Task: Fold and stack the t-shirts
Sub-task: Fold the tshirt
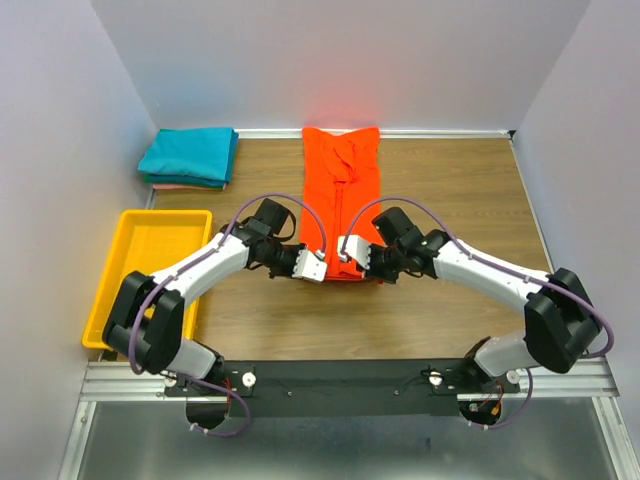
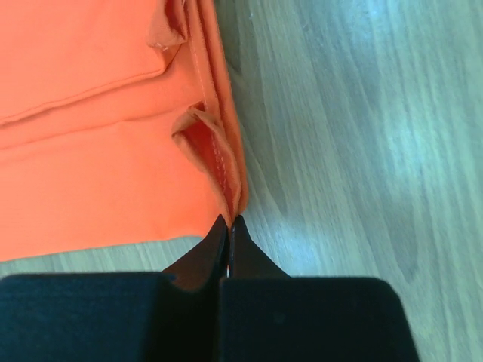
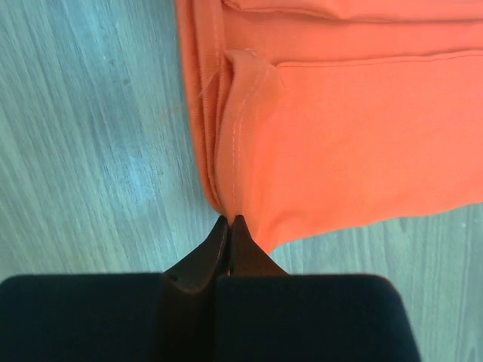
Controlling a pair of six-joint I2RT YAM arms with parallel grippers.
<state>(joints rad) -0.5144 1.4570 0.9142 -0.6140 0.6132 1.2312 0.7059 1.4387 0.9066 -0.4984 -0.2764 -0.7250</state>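
Left gripper (image 2: 229, 223) and right gripper (image 3: 229, 222) pinch the orange-red t-shirt (image 1: 340, 180) at its near hem corners. Light, limp cloth; layers may slip.

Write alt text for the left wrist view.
Black jaws pinched shut on the corner of a folded orange-red shirt, seen from just behind them. The shirt lies on a wooden table, which fills the right side.

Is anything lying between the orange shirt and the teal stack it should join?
Nothing visible: only tabletop separates the orange shirt from the teal stack. Left fingers and right fingers pinch its near corners.
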